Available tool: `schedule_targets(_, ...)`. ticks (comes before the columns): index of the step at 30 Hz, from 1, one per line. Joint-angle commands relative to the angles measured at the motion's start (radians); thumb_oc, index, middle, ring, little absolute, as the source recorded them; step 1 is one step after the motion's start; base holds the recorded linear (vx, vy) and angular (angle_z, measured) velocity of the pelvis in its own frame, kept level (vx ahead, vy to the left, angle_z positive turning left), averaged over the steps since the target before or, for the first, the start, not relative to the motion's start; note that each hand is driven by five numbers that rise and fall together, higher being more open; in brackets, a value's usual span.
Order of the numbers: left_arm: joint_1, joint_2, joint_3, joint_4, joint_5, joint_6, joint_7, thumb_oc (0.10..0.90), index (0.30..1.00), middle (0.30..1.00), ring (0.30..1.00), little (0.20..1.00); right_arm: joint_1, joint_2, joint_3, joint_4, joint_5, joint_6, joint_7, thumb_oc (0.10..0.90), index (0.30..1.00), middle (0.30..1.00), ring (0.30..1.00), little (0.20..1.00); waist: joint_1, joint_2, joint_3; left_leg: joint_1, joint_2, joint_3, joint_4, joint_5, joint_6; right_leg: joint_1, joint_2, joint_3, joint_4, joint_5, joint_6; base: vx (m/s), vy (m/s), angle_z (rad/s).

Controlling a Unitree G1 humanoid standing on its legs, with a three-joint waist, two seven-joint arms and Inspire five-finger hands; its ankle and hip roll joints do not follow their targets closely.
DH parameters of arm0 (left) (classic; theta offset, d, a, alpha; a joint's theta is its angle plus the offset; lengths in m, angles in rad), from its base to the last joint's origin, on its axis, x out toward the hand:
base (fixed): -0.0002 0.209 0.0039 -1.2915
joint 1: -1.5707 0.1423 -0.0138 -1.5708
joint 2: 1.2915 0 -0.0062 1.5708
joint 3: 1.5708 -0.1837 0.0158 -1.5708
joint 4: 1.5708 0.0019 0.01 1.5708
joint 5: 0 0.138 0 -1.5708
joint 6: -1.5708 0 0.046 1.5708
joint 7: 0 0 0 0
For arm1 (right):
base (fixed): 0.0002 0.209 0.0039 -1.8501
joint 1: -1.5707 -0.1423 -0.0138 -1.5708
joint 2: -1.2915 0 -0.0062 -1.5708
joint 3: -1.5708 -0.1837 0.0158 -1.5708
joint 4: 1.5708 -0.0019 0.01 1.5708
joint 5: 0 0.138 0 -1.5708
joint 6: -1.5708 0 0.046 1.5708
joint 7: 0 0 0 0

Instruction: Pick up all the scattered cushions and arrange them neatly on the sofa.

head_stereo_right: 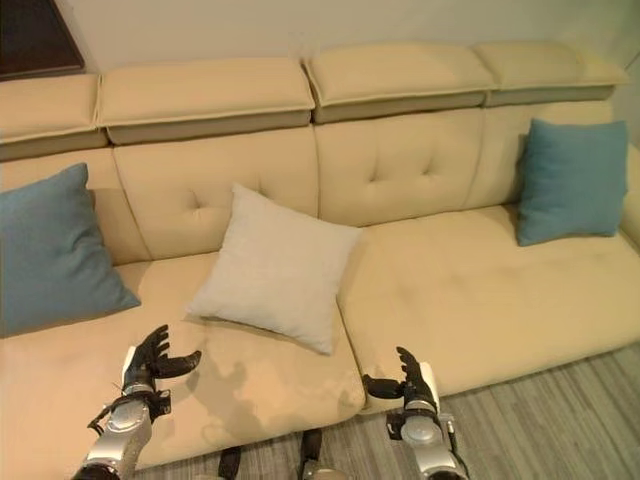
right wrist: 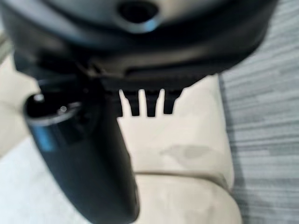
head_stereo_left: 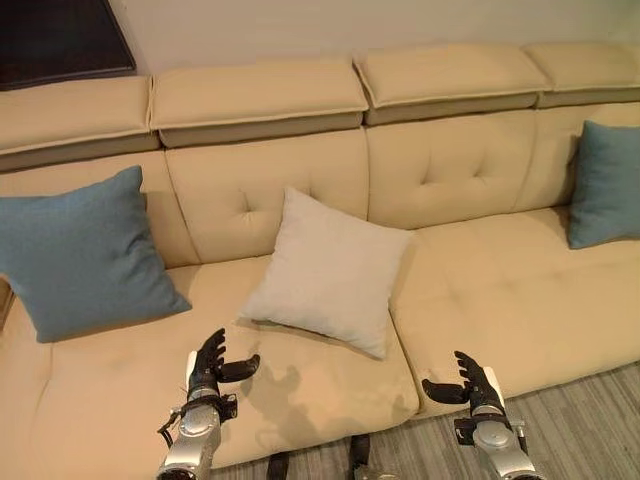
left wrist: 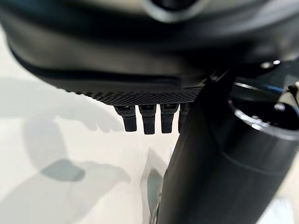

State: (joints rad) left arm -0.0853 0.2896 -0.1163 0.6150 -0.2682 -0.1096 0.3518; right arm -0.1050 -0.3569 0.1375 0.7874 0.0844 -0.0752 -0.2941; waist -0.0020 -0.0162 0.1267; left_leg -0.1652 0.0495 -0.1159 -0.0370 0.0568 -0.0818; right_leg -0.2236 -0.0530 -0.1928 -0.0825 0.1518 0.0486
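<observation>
Leaning on tufted tan sofa (head_stereo_left: 480,300): square cream cushion (head_stereo_left: 328,270), two teal cushions (head_stereo_left: 80,255); both hands (head_stereo_left: 212,368) spread, empty.

Grey striped floor (head_stereo_left: 590,420) along the lower right of the frame, running in a band toward the bottom centre. Pale, plain wall (head_stereo_left: 330,25) across the top edge. Dark rectangular panel (head_stereo_left: 55,35) in the upper left corner, set against that wall, its lower edge tilted; too dim to tell what it is.
</observation>
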Motion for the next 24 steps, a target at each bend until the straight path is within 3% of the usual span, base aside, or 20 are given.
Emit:
schedule_targets(1, -0.228, 0.074, 0.011, -0.043, 0.073, -0.102, 0.100, 0.800, 0.900, 0.900, 0.900, 0.900, -0.153, -0.045, 0.004, -0.098, 0.055, -0.065, -0.080, 0.800, 0.900, 0.900, 0.900, 0.900, -0.012, -0.026, 0.028, -0.069, -0.039, 0.079, -0.050, 0.012, -0.015, -0.012, -0.039, 0.023, -0.005, -0.050, 0.093, -0.03, -0.007, 0.36)
schedule_targets(7, -0.458, 0.122, -0.079, 0.084, 0.015, -0.131, 0.121, 0.800, 0.900, 0.900, 0.900, 0.900, -0.347, -0.020, 0.056, -0.061, 0.146, -0.094, -0.115, 0.800, 0.900, 0.900, 0.900, 0.900, -0.028, -0.015, 0.038, -0.156, -0.033, 0.088, -0.050, 0.036, -0.030, -0.099, -0.035, 0.034, -0.005, -0.027, 0.095, -0.01, -0.003, 0.06)
schedule_targets(13, -0.755, 0.225, -0.181, 0.263, -0.056, -0.139, 0.122, 0.800, 0.900, 0.900, 0.900, 0.900, -0.625, -0.031, 0.125, -0.002, 0.239, -0.136, -0.157, 0.800, 0.900, 0.900, 0.900, 0.900, -0.044, -0.004, 0.041, -0.248, -0.021, 0.095, -0.050, 0.052, -0.042, -0.201, -0.024, 0.048, -0.005, -0.017, 0.103, 0.02, -0.015, -0.06)
schedule_targets(19, -0.873, 0.256, -0.224, 0.343, -0.072, -0.131, 0.110, 0.800, 0.900, 0.900, 0.900, 0.900, -0.723, -0.019, 0.145, 0.037, 0.315, -0.157, -0.144, 0.800, 0.900, 0.900, 0.900, 0.900, -0.050, 0.004, 0.042, -0.288, -0.028, 0.092, -0.050, 0.060, -0.042, -0.245, -0.024, 0.054, -0.005, -0.010, 0.105, 0.02, -0.004, -0.07)
schedule_targets(24, -0.957, 0.254, -0.250, 0.397, -0.192, -0.140, 0.047, 0.800, 0.900, 0.900, 0.900, 0.900, -0.794, 0.000, 0.156, 0.072, 0.437, -0.184, -0.114, 0.800, 0.900, 0.900, 0.900, 0.900, -0.054, 0.017, 0.046, -0.313, -0.033, 0.094, -0.050, 0.063, -0.045, -0.274, -0.023, 0.063, -0.005, -0.005, 0.108, 0.01, -0.003, 0.01)
